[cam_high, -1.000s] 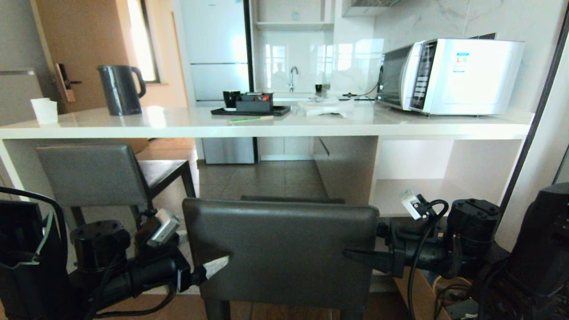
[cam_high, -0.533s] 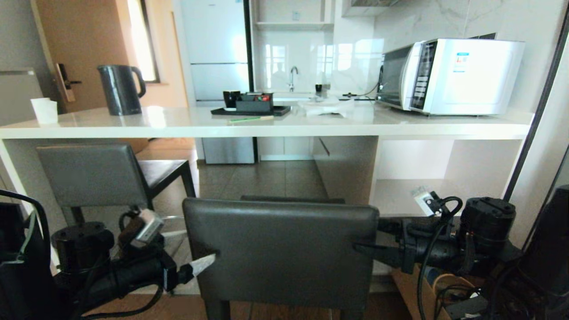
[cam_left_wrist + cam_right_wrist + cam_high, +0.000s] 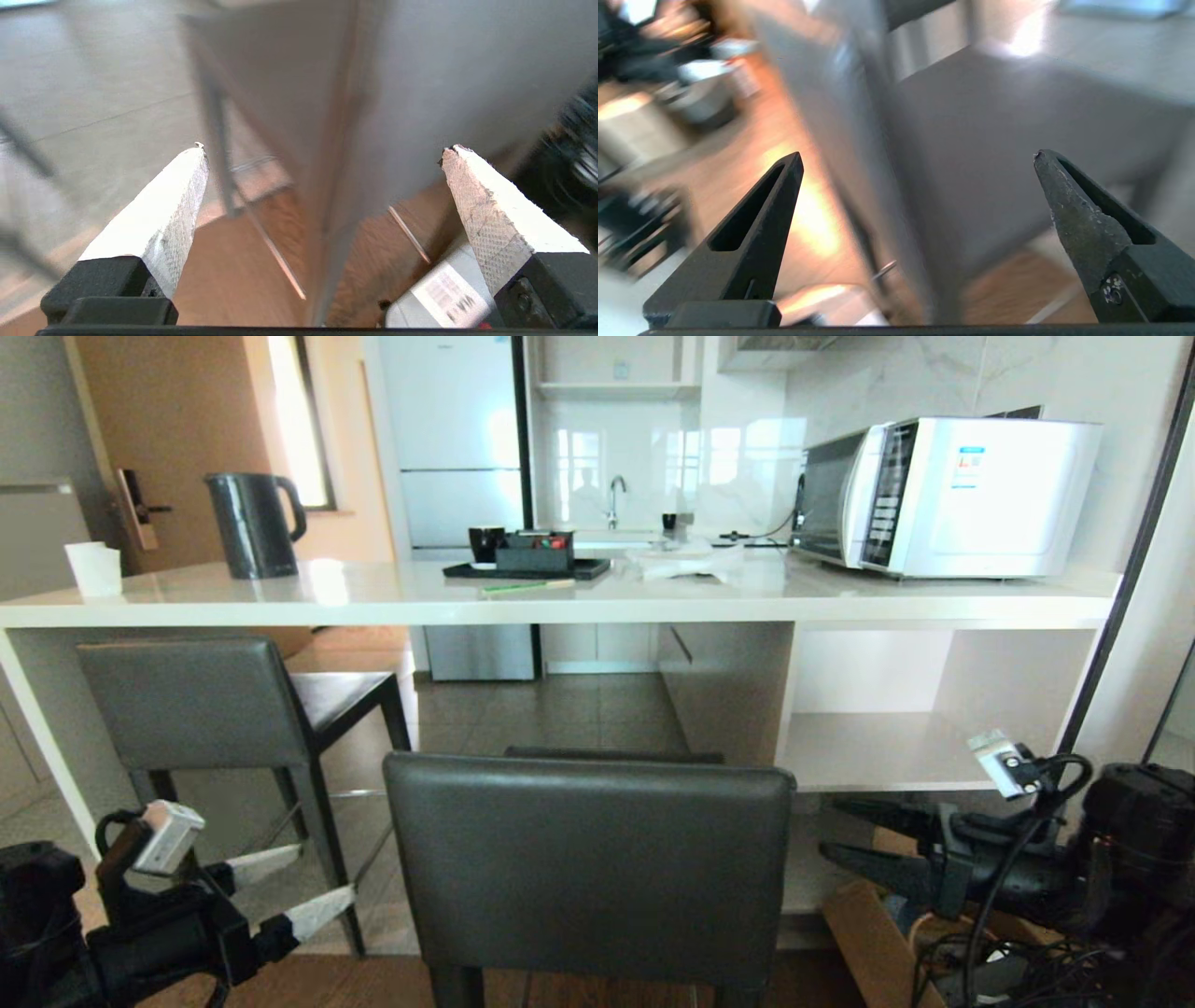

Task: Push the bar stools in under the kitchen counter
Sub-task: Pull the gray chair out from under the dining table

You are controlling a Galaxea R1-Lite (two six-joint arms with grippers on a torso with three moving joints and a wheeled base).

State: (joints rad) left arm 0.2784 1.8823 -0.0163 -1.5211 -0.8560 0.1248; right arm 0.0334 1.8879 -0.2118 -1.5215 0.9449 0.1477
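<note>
1. Stools: the near bar stool (image 3: pixel 588 868) stands centre foreground, its dark backrest facing the camera, out in front of the tabletop (image 3: pixel 560 602); the far bar stool (image 3: pixel 201 705) sits at the left, its seat partly under the slab.
2. Left hand (image 3: pixel 291 889) hangs low left of the near stool, white fingers (image 3: pixel 173 205) spread, released, apart from the backrest.
3. Right hand (image 3: pixel 845 831) hangs low right of it, black fingers (image 3: pixel 756 228) spread, grasping nothing.
4. Kettle (image 3: pixel 252 525), tray (image 3: pixel 523 567) and microwave (image 3: pixel 943 495) rest on the tabletop.
</note>
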